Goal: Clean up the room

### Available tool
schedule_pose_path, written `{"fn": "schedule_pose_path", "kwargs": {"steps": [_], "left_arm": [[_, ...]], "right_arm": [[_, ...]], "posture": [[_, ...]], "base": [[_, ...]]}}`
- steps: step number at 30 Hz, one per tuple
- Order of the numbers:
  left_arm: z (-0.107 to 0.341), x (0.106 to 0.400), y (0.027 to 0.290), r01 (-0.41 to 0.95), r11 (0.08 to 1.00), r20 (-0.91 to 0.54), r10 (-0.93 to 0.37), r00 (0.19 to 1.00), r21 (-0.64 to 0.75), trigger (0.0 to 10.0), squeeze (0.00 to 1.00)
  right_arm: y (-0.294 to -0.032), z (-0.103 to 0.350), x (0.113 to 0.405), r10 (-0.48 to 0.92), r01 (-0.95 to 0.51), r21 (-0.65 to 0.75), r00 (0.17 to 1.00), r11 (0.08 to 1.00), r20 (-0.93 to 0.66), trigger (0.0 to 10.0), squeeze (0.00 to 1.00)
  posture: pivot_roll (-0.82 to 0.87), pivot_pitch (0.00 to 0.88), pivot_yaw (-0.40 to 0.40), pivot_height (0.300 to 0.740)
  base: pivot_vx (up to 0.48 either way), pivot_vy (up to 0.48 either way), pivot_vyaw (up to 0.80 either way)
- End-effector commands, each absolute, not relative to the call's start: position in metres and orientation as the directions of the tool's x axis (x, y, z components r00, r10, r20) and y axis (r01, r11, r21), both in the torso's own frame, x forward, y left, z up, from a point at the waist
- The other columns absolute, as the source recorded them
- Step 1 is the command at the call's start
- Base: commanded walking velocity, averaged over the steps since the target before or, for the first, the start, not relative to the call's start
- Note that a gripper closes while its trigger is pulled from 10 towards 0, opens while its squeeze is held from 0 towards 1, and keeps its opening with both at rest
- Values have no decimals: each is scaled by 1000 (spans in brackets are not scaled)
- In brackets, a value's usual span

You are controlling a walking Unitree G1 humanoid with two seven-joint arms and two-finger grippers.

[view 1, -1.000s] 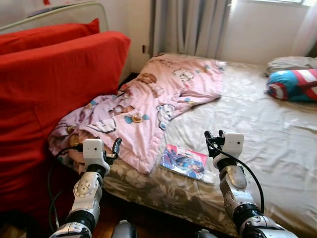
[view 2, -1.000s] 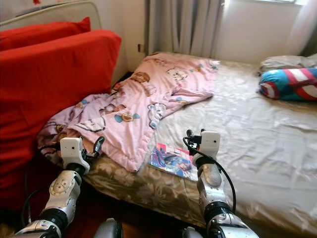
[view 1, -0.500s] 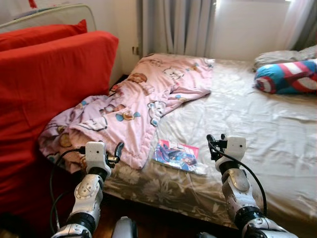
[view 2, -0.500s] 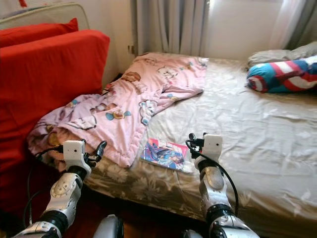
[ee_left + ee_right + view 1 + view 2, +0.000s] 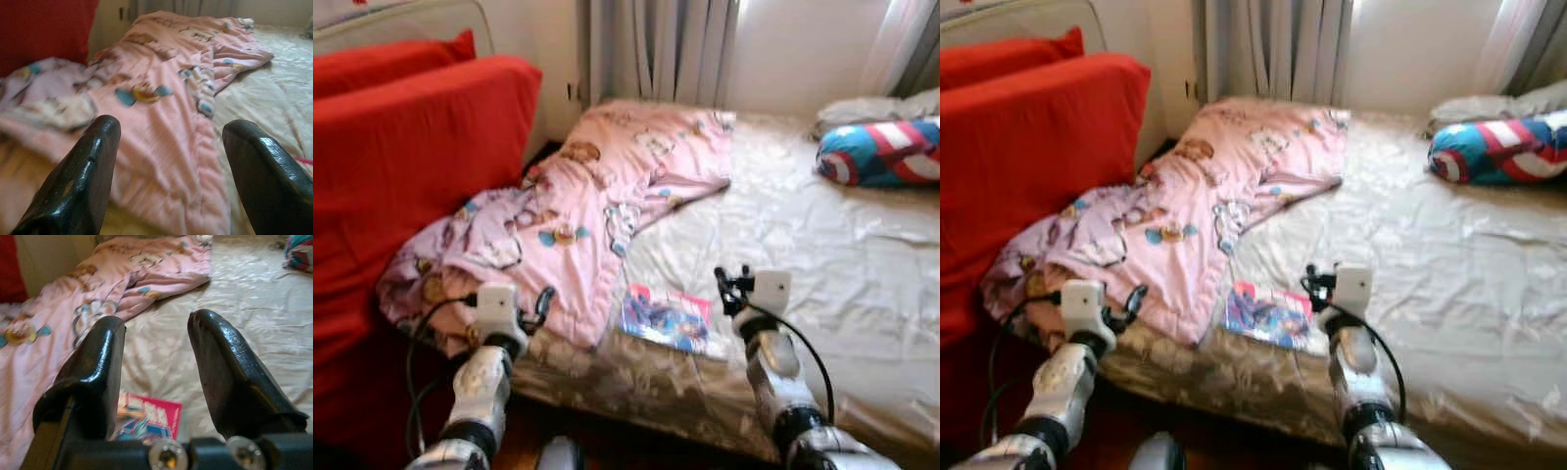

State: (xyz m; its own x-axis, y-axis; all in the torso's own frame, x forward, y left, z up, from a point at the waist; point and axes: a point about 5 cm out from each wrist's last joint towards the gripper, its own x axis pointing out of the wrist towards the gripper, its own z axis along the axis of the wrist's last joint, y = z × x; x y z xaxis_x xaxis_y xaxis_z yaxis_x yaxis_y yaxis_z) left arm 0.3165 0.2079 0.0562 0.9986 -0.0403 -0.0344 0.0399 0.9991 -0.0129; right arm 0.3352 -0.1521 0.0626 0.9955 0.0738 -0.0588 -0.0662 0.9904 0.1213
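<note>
Two tools, both empty with fingers spread: left tool (image 5: 166, 171) raised at the bed's near corner before the blanket, right tool (image 5: 156, 377) raised above the near edge of the bed (image 5: 822, 255). One pink cartoon-print blanket (image 5: 597, 206), rumpled, lies along the bed's left side and spills over the corner. One colourful magazine (image 5: 668, 320) lies flat near the front edge, just beside the blanket. One red, white and blue pillow (image 5: 881, 152) sits at the far right. Two red cushions (image 5: 401, 147) stand left.
</note>
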Motion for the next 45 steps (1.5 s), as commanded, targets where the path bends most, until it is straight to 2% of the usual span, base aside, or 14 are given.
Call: {"fn": "schedule_pose_path", "kwargs": {"steps": [1,11,14,20,33,39,45], "left_arm": [[59,322,199,64,998,-32,-65,997,-25,10000,0],[58,321,201,59,998,-34,-60,998,-29,10000,0],[57,320,200,61,997,-35,-62,997,-38,10000,0],[49,316,195,62,997,-73,-66,995,-47,10000,0],[43,304,202,19,998,-46,-22,999,-64,10000,0],[54,300,196,34,998,49,-32,998,-51,10000,0],[57,285,194,30,999,82,-26,996,-43,10000,0]], "right_arm": [[-158,58,333,63,-53,115,994,992,-87,10000,0],[-156,57,333,76,-64,121,992,991,-100,10000,0],[-149,52,333,134,-112,145,979,983,-152,10000,0],[-146,47,335,144,-105,176,964,979,-226,10000,0],[-131,33,331,233,-149,236,895,960,-381,10000,0],[-128,20,322,222,-105,274,868,956,-444,10000,0],[-123,9,312,225,-75,312,848,947,-480,10000,0]], "posture": [[-9,0,-16,629],[-9,0,-16,629],[-6,0,-20,629],[23,0,-37,629],[90,0,-71,629],[117,41,-72,629],[160,97,-72,629]], "base": [[375,0,0],[368,0,0],[0,0,0],[0,0,0],[0,0,0],[0,0,0],[0,0,0]]}}
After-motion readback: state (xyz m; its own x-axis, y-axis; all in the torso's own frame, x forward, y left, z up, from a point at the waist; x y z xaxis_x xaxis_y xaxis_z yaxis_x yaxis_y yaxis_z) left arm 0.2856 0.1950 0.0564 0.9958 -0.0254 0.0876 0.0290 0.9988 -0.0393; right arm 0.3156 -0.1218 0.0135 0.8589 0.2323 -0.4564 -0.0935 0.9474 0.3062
